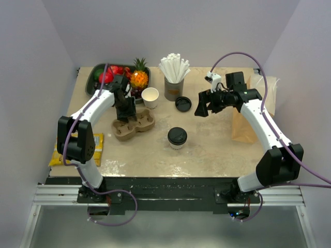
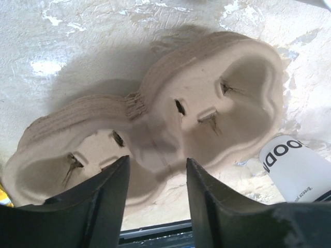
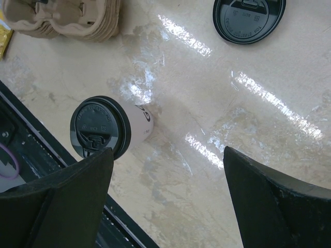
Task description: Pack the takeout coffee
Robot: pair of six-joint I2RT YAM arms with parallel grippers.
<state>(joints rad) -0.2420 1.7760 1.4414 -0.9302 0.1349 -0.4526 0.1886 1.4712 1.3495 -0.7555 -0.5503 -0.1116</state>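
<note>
The takeout coffee [image 1: 177, 137], a white paper cup with a black lid, stands upright on the table's near middle. It also shows in the right wrist view [image 3: 101, 129] and at the edge of the left wrist view [image 2: 295, 173]. My right gripper [image 1: 202, 107] is open wide and empty, above the table to the cup's far right [image 3: 168, 152]. My left gripper [image 1: 126, 111] is open and empty just above the narrow middle of the brown pulp carrier [image 1: 134, 124], its fingers either side of that middle [image 2: 156, 163].
An open white cup [image 1: 150, 96] without a lid, a loose black lid [image 1: 182, 103] and a grey cup of white straws [image 1: 174, 85] stand at the back. A brown paper bag [image 1: 242, 124] lies right, a fruit tray [image 1: 98, 75] back left, a yellow packet [image 1: 77, 150] front left.
</note>
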